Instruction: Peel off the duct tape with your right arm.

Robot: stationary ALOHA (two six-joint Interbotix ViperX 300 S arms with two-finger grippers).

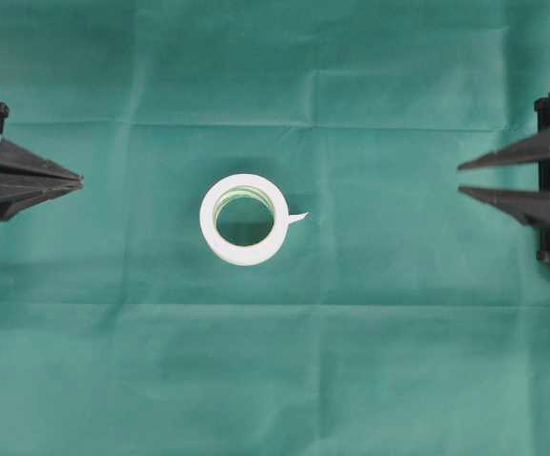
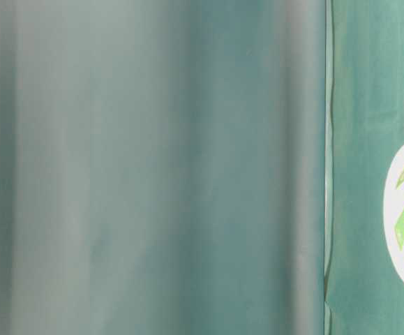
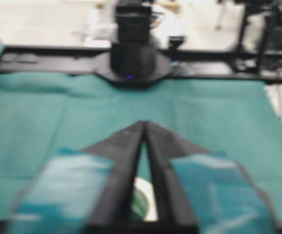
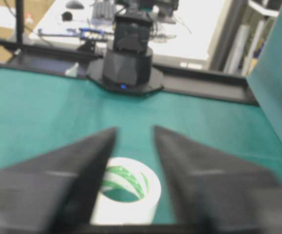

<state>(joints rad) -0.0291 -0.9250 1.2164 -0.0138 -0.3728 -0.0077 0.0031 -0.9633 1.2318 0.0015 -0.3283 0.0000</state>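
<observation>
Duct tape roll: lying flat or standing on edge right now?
Flat: the duct tape shows its round hole facing up overhead, tab pointing right.

My overhead looks straight down; the table-level camera sits close against green cloth (image 2: 153, 167); both wrist cams face inward, all sharing the duct tape (image 1: 243, 219).

my work surface is covered by a green cloth (image 1: 369, 361) with faint fold creases running across it. the duct tape (image 1: 243, 219) lies flat on the cloth near its middle, hole facing up, its short pointed tab (image 1: 296, 218) sticking out toward my right side
</observation>
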